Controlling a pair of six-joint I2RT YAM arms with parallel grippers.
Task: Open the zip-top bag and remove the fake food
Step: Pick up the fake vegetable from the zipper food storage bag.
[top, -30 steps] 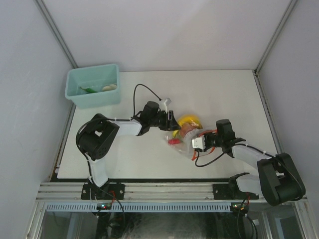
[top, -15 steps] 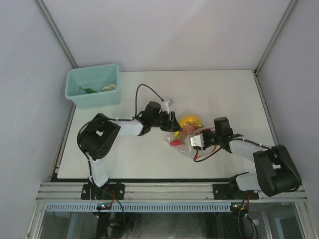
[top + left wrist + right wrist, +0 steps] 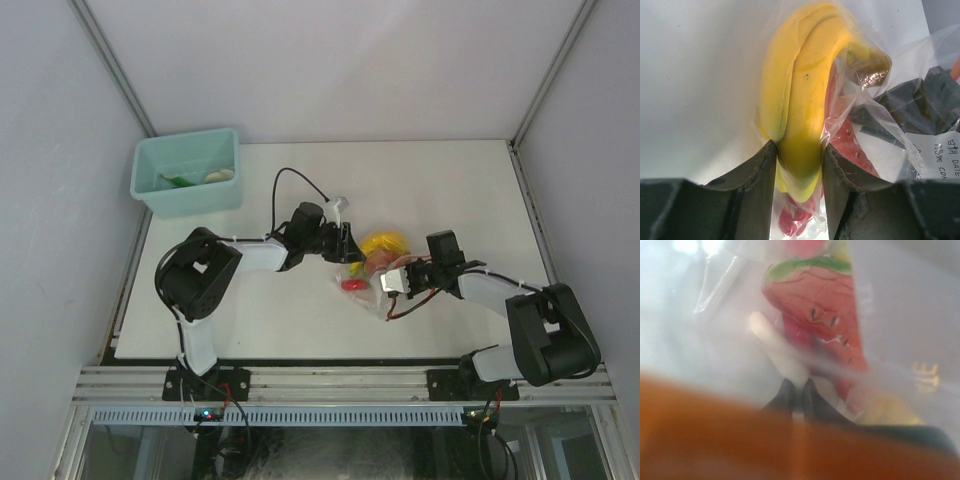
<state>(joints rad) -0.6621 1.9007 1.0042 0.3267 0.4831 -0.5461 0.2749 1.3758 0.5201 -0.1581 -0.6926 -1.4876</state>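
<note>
The bin [image 3: 190,198], far left, holds a green piece [image 3: 178,181] and a whitish piece [image 3: 219,175]. Mid-counter [image 3: 260,310], the left claw [image 3: 799,150] clamps the banana [image 3: 805,90] through the bag [image 3: 927,150]. The right claw [image 3: 797,390], fingers together, pinches bag film.

An orange blur [image 3: 715,440] hides most of the right pincer [image 3: 797,391].
</note>
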